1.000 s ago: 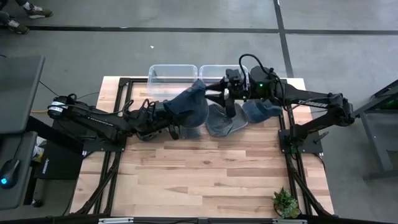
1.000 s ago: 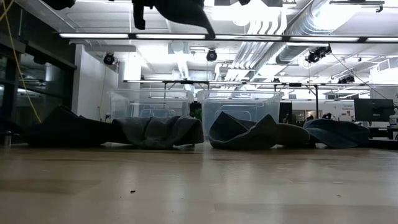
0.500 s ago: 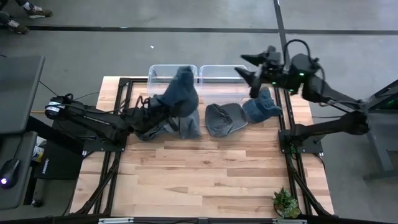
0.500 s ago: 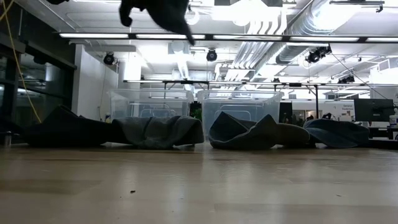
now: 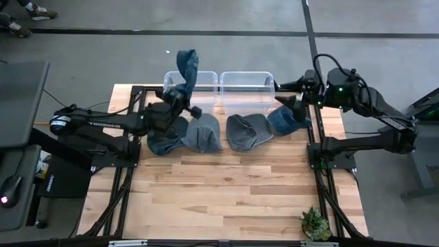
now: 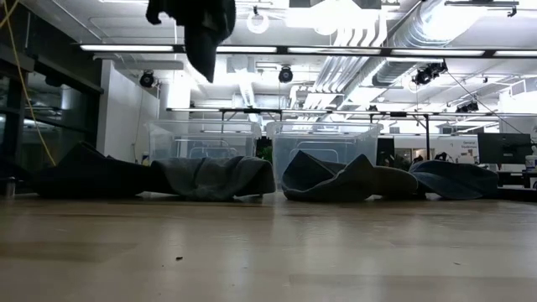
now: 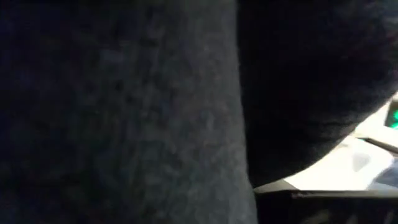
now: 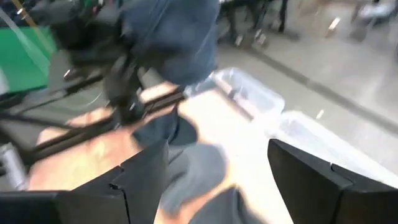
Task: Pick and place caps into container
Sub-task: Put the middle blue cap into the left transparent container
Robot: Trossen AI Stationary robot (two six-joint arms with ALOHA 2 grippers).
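The left gripper (image 5: 180, 104) has lifted a floppy denim-blue fabric cap (image 5: 186, 69) clear of the pile and swung it toward 12 o'clock, so it now hangs over the far rim of the left clear plastic bin (image 5: 191, 84). Its fingers are clamped on the cap's lower edge. In the low view the cap (image 6: 199, 25) dangles high above the wooden table (image 5: 226, 192). Next comes a release into the bin, I judge.

The right gripper (image 5: 291, 92), fingers spread and holding nothing, has pulled back to 2 o'clock, beside the right clear plastic bin (image 5: 247, 82).

1 second ago, the cap already hung high above the pile with both grippers close together; 4 caps remain on the table: dark blue (image 5: 163, 137), grey (image 5: 203, 132), grey-blue (image 5: 245, 130), blue (image 5: 288, 121).
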